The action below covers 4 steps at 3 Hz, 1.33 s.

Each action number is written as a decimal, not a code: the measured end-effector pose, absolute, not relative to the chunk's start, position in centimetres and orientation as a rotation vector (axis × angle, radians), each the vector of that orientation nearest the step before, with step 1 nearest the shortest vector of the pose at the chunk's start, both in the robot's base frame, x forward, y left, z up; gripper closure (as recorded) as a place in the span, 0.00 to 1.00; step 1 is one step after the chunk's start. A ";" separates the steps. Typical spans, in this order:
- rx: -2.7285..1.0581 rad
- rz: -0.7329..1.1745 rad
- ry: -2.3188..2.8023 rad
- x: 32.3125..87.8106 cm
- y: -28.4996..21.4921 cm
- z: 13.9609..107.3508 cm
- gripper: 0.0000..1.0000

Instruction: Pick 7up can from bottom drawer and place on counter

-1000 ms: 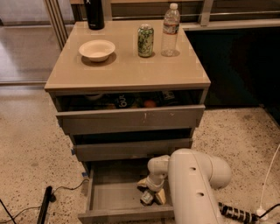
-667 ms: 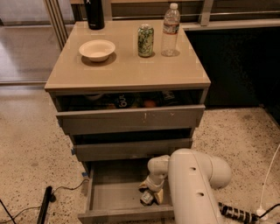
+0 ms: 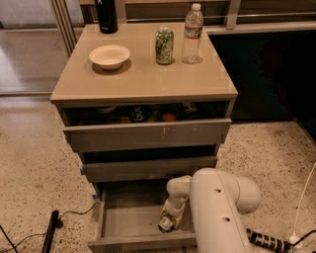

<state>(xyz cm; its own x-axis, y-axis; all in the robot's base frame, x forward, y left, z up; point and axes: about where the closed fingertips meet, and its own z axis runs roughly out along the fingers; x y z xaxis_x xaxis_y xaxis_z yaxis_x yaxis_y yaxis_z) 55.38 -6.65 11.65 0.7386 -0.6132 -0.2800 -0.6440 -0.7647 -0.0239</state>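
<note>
Far left, on the speckled floor [image 3: 29, 163], a black cord [image 3: 52, 230]. On the beige desk [image 3: 143, 81], from the left: black bottle [image 3: 106, 15] at the back edge, cream bowl [image 3: 109, 55], upright green-patterned can [image 3: 164, 45], clear water bottle [image 3: 192, 34] just beside it. Below, top drawer [image 3: 148, 136] ajar, with assorted items showing in the gap; middle drawer [image 3: 148, 169] slightly out. Bottom drawer [image 3: 131, 222] pulled well out, its left half bare grey. Down in its right half, the gripper [image 3: 167, 223], fingers [image 3: 173, 213] closing around the 7up can [image 3: 164, 226], tilted and low near the drawer's front wall. White arm [image 3: 217, 212] filling the lower right. Further right on the floor, a power strip [image 3: 266, 240] and a white cable [image 3: 302, 202].
</note>
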 end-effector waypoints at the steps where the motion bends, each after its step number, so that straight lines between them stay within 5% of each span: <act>1: -2.817 0.390 1.023 55.4 -6.7 11.6 0.97; 4: -2.808 0.381 1.021 55.1 -6.8 12.4 1.00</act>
<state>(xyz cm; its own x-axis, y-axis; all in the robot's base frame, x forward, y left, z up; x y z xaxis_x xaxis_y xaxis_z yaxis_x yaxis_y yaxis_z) 55.11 -6.80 12.42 0.7391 -0.6132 -0.2787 -0.6459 -0.7626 -0.0348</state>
